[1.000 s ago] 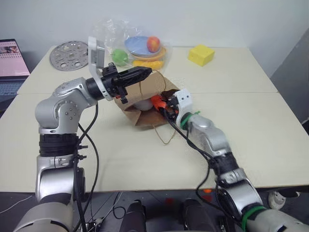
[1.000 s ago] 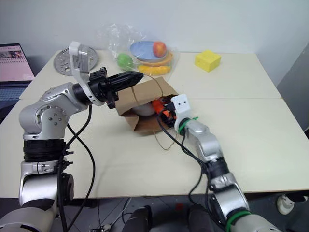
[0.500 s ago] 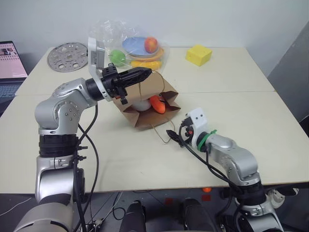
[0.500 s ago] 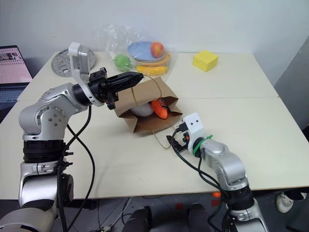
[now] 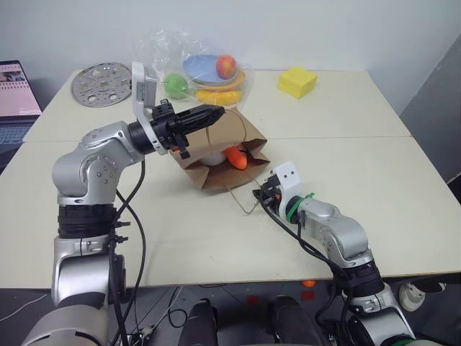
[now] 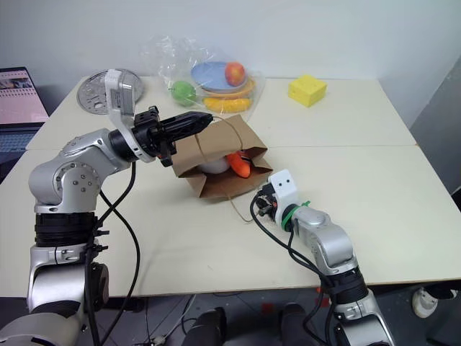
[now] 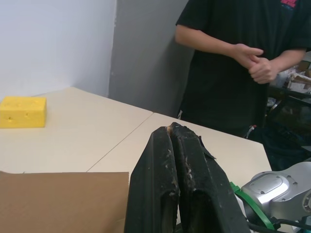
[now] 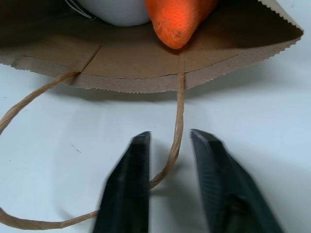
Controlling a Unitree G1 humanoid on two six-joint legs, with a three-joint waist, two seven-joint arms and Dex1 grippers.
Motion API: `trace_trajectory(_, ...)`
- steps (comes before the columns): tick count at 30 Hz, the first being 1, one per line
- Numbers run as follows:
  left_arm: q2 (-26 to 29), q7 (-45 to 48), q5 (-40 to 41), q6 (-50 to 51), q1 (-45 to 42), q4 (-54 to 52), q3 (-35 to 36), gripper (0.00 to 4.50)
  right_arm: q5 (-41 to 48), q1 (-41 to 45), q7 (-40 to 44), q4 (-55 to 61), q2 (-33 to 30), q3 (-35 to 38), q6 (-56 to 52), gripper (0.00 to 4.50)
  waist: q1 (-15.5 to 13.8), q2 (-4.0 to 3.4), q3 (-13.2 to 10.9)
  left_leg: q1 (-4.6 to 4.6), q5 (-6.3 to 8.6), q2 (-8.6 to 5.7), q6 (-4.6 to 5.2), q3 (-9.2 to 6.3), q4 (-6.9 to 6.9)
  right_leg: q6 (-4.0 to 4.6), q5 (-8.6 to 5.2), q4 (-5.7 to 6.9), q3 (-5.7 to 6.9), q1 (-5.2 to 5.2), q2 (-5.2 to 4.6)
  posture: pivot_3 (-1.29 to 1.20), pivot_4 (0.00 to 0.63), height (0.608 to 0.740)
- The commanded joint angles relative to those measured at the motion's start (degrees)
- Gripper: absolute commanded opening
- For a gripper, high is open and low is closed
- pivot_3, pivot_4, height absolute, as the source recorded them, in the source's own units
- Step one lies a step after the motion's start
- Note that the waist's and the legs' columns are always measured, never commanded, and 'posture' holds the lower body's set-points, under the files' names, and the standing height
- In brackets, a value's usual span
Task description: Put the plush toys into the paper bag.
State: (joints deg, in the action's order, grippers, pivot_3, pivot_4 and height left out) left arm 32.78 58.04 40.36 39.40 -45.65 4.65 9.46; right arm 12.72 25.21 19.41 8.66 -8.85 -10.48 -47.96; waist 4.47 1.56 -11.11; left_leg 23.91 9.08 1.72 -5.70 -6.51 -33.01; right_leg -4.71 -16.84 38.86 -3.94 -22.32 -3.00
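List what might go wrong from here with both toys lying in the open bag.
1. The paper bag lies on its side, its mouth held up only by the left claw, shut on the upper handle. The carrot sits near the mouth and may roll out if the bag tips.
2. The loop handle runs between the right claw's parted fingers; closing or pulling back could snag it and drag the bag.

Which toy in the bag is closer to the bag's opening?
The orange carrot. Its tip reaches nearly to the paper bag mouth, while the white egg toy sits deeper inside.
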Motion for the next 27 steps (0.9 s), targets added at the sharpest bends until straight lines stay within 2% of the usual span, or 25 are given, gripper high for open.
trace_trajectory(1,1.00,-0.47,0.79,-0.99,-0.38,-2.62,1.85,0.00,2.44,0.45,0.95,3.02,1.21,2.02,0.96,0.04,0.00,0.00,0.00,0.00,0.00,0.00,0.00,0.00,0.00,0.00,0.00,0.00,0.00,0.00,0.00,0.00,0.150,0.740)
trace_trajectory(7,1.68,-0.70,0.47,-1.73,-0.73,-2.10,2.38,0.00,10.08,5.43,0.58,10.13,2.07,10.31,-3.32,0.04,-0.03,0.00,-0.01,0.01,0.00,0.00,0.00,0.00,0.00,0.00,0.00,0.00,0.00,0.00,0.00,0.00,0.150,0.740)
trace_trajectory(14,2.54,-0.32,-0.64,-4.21,-5.45,4.05,3.19,0.00,20.43,16.13,-0.63,17.56,-0.28,17.78,-15.55,0.04,-0.09,0.00,-0.01,0.01,0.00,0.00,0.00,-0.04,0.02,0.01,0.00,0.00,0.05,0.00,0.00,0.00,0.150,0.740)
trace_trajectory(19,0.76,-0.07,-0.87,-4.96,-4.44,3.54,1.91,0.00,21.77,19.00,-3.47,16.29,1.34,17.78,-16.94,0.04,-0.05,0.00,-0.01,0.01,0.00,0.00,0.01,-0.04,0.03,0.01,0.00,-0.01,0.04,-0.01,0.00,0.00,0.150,0.740)
trace_trajectory(27,0.35,1.20,-2.88,-5.45,-1.84,2.54,-0.89,0.00,21.08,17.18,-5.97,14.91,0.64,17.13,-17.84,0.04,-0.03,-0.01,0.00,0.02,0.00,0.00,0.01,-0.03,0.03,0.01,0.01,0.00,0.03,-0.01,0.00,0.00,0.150,0.740)
